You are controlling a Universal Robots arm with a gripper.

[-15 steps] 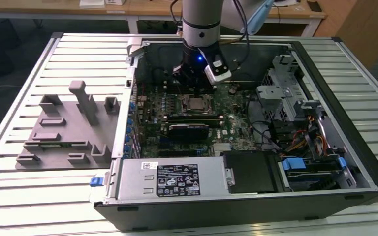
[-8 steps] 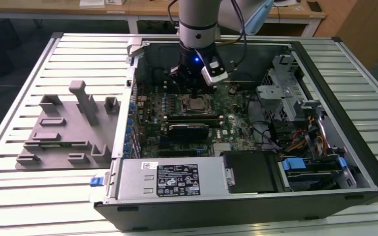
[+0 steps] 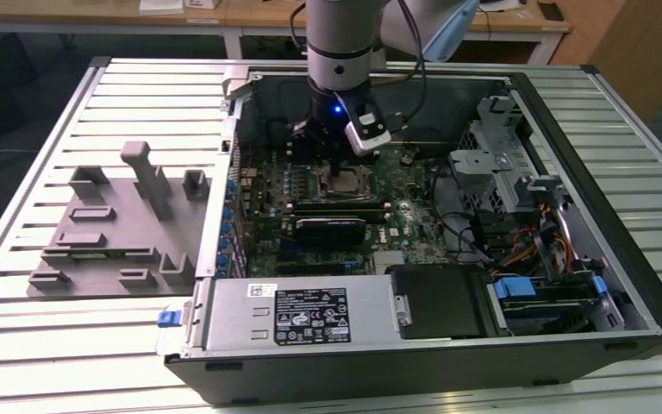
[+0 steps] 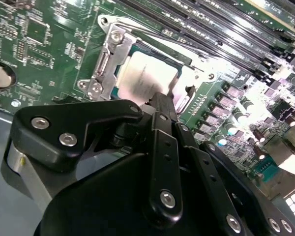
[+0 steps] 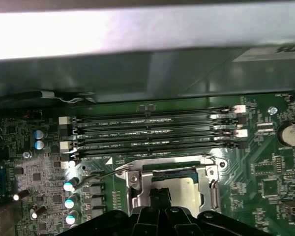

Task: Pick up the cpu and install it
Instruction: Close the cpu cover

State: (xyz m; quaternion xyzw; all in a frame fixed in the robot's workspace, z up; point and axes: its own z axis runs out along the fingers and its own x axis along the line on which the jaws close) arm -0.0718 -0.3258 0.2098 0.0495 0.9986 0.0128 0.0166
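Note:
The cpu (image 4: 150, 78), a flat square chip with a silvery lid, lies flat inside the metal-framed socket (image 4: 105, 64) on the green motherboard; it also shows in the first wrist view as cpu (image 5: 187, 189) and in the exterior view as cpu (image 3: 343, 182). My gripper (image 4: 160, 101) hangs directly over it, black fingers pressed together, with the tips at the lid's near edge. Nothing sits between the fingers. The first wrist view also has the gripper (image 5: 160, 196) over the socket frame (image 5: 132, 179). The arm (image 3: 337, 78) reaches down into the open computer case.
Memory slots (image 5: 152, 132) run beside the socket, and a thin wire lever (image 5: 96, 173) sticks out from it. A grey plastic tray (image 3: 113, 233) lies on the slatted table at the exterior view's left. The power supply (image 3: 296, 315) and drive cage (image 3: 503, 155) crowd the case.

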